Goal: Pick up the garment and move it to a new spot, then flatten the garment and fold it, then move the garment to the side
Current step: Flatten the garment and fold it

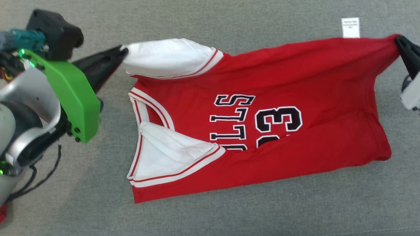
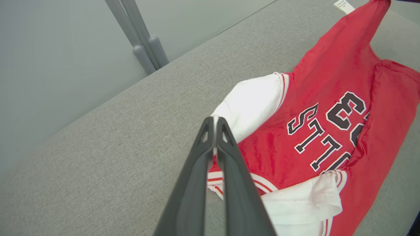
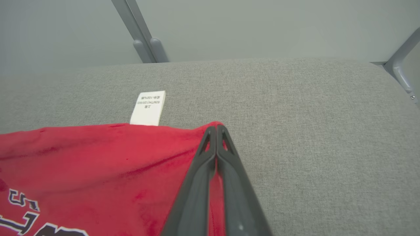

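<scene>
The red jersey [image 1: 295,82] lies in the middle of the grey table [image 1: 229,216], with the neck toward 9 o'clock and the hem toward 3 o'clock. Its near long side is already turned over part of the number. The left end effector [image 1: 123,49] is closed on the tip of the white sleeve [image 1: 167,57] at 10 o'clock. The right end effector [image 1: 398,39] is closed on the hem corner at 2 o'clock. I judge that the folding step is in hand. The next move calls for lifting both corners together and bringing the far edge toward 6 o'clock, keeping the cloth tight between them.

Bright even light, soft shadows, sharp focus, wide-angle bowing
</scene>
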You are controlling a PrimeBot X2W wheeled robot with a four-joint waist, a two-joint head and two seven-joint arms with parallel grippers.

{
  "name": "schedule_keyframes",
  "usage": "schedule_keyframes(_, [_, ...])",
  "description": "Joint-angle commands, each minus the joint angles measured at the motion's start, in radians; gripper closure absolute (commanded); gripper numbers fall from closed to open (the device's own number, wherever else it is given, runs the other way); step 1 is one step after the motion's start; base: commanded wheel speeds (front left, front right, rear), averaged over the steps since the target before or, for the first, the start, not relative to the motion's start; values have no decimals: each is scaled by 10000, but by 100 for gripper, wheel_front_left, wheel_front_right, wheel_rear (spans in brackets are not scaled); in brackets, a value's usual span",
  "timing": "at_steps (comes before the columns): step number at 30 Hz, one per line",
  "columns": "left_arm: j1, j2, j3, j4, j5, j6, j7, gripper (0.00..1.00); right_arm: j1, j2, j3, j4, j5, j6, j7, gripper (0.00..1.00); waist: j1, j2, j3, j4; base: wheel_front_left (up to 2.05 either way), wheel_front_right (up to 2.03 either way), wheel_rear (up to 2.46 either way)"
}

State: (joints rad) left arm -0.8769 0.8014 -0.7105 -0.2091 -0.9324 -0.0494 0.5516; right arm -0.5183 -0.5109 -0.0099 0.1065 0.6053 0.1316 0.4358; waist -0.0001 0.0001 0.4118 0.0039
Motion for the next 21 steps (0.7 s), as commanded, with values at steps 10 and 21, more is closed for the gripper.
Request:
schedule_keyframes(10, [1712, 612, -75, -1610, -396, 817, -255, 100, 2059, 49, -1141, -893, 253, -19, 357, 100, 1, -1, -484, 549, 0, 0, 0])
schedule_keyframes(21, [3814, 803, -560, -2370, -540, 1535, -1032, 100, 3632, 214, -1695, -988, 50, -19, 483, 100, 1, -1, -659, 745, 0, 0, 0])
